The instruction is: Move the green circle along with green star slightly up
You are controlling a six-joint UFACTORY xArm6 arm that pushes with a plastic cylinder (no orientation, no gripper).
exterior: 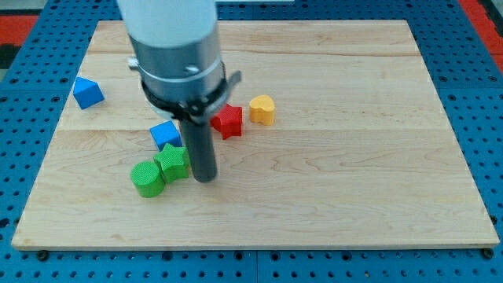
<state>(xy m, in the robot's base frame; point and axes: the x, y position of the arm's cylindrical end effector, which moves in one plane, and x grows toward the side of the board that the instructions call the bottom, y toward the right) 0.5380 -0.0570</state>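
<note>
The green circle (147,178) lies on the wooden board at the view's lower left. The green star (172,163) touches it on its upper right. My tip (205,178) rests on the board just to the right of the green star, close to it or touching it. The dark rod rises from the tip into the grey arm body (174,47) at the view's top.
A blue block (166,134) sits just above the green star. A red star (227,121) and a yellow heart (262,109) lie to the upper right of my tip. Another blue block (88,93) lies at the far left. The board (354,157) ends near the bottom.
</note>
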